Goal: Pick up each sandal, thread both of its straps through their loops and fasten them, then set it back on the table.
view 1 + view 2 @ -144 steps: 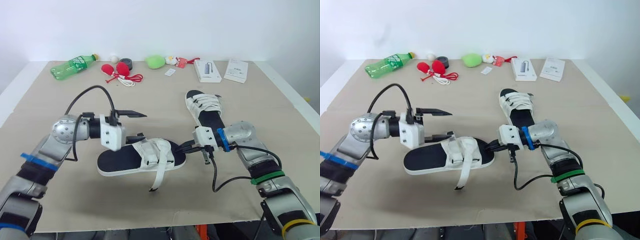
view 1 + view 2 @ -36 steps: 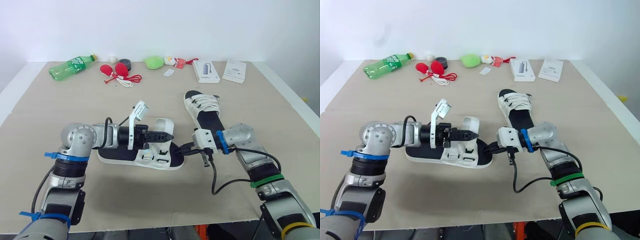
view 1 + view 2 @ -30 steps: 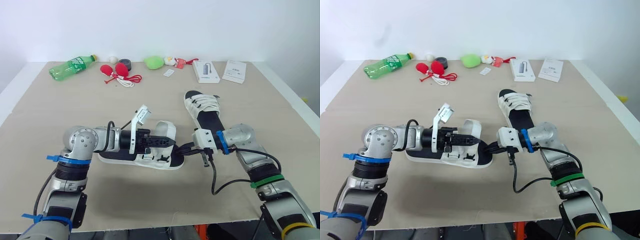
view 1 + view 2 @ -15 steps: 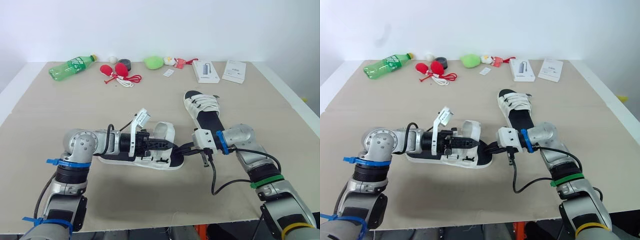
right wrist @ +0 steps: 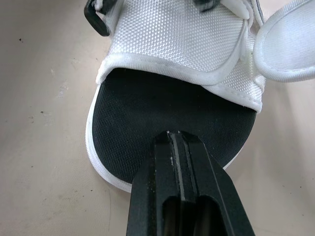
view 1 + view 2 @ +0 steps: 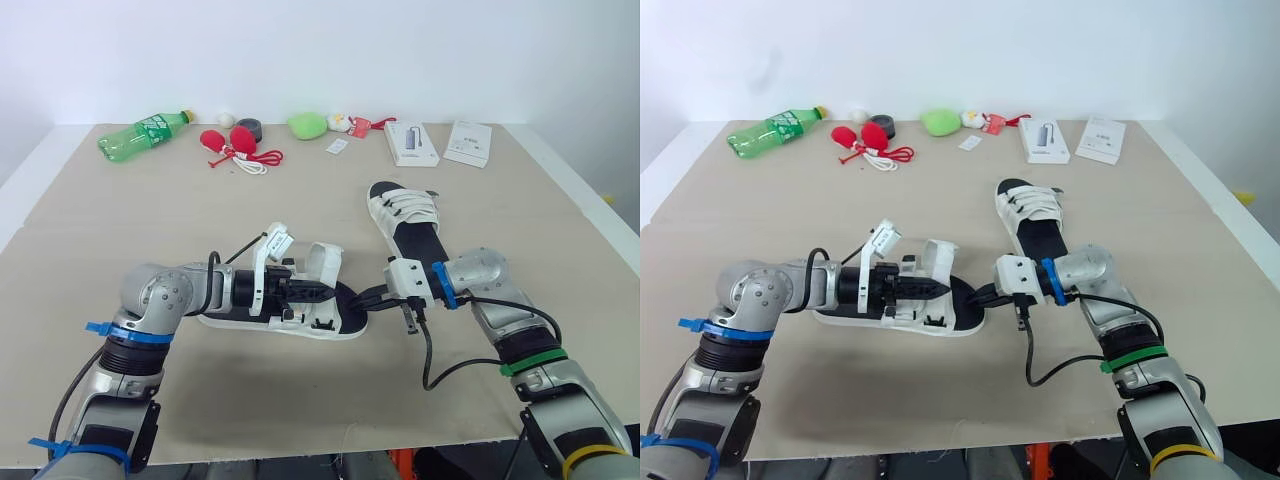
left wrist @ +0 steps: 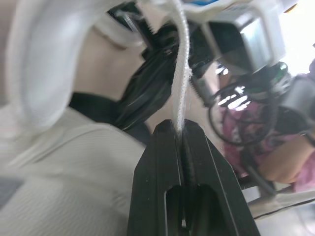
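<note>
**Sandal (image 6: 308, 320) lying at table centre, strap grip looking precarious**

The left gripper (image 6: 322, 290) is clamping its jaws tight on the thin edge of the white strap (image 7: 181, 83). The right gripper (image 6: 366, 297), jaws closed, seems to be pressing down on the sandal's insole at its 3 o'clock end, though that contact is hard to make out. A skewed pull is risking the strap sliding free, and a hard tug is risking the sole escaping the right gripper's press. The second sandal (image 6: 410, 222) is lying near at 1 o'clock, crowding that side. The table (image 6: 300, 400) is offering open room toward 6 and 9 o'clock. The green bottle (image 6: 140, 132) and boxes (image 6: 412, 142) are sitting well apart along the far edge at 12 o'clock.
</note>
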`<action>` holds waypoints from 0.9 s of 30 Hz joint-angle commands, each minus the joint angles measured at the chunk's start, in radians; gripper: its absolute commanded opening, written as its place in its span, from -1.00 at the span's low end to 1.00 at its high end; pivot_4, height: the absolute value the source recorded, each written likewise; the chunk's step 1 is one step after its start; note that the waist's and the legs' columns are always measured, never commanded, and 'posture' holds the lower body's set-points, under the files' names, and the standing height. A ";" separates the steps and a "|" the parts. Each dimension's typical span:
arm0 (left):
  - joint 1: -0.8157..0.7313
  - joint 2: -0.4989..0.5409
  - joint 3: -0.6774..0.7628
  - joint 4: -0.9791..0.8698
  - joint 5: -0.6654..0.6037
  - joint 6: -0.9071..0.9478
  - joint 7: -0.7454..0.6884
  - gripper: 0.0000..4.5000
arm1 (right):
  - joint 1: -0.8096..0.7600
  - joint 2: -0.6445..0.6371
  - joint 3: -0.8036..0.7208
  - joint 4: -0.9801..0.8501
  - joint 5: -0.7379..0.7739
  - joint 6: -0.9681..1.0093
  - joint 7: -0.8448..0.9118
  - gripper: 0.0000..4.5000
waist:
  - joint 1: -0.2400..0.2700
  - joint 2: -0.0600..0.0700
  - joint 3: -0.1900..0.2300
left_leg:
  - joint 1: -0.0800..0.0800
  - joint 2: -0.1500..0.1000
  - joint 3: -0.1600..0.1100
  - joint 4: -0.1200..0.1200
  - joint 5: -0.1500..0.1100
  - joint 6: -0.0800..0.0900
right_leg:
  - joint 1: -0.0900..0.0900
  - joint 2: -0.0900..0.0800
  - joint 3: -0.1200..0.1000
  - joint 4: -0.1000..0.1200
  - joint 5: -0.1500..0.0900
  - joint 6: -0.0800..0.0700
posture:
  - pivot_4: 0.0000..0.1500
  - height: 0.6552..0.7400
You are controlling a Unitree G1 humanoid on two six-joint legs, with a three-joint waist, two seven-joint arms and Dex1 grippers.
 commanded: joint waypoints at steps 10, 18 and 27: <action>0.018 0.015 -0.054 -0.006 0.095 -0.076 -0.038 -0.97 | 0.017 -0.006 0.032 0.030 -0.037 0.000 0.012 -1.00 | 0.000 0.000 0.000 | 0.000 0.000 0.000 0.000 0.000 0.000 | 0.000 0.000 0.000 0.000 0.000 0.000 | 1.00 1.00; -0.007 0.001 -0.080 -0.005 0.167 -0.173 -0.058 -0.97 | 0.017 -0.004 0.034 0.033 -0.038 -0.005 0.012 -1.00 | 0.001 0.000 -0.001 | 0.000 0.000 0.000 0.000 0.000 0.000 | 0.000 -0.001 0.000 0.000 0.000 0.000 | 1.00 1.00; -0.007 -0.001 -0.073 -0.045 0.169 -0.197 -0.097 -0.97 | 0.017 -0.001 0.035 0.031 -0.039 -0.005 0.010 -1.00 | 0.001 0.000 0.000 | 0.000 -0.001 0.000 0.001 0.000 0.000 | 0.000 -0.001 0.000 0.000 0.000 0.000 | 1.00 1.00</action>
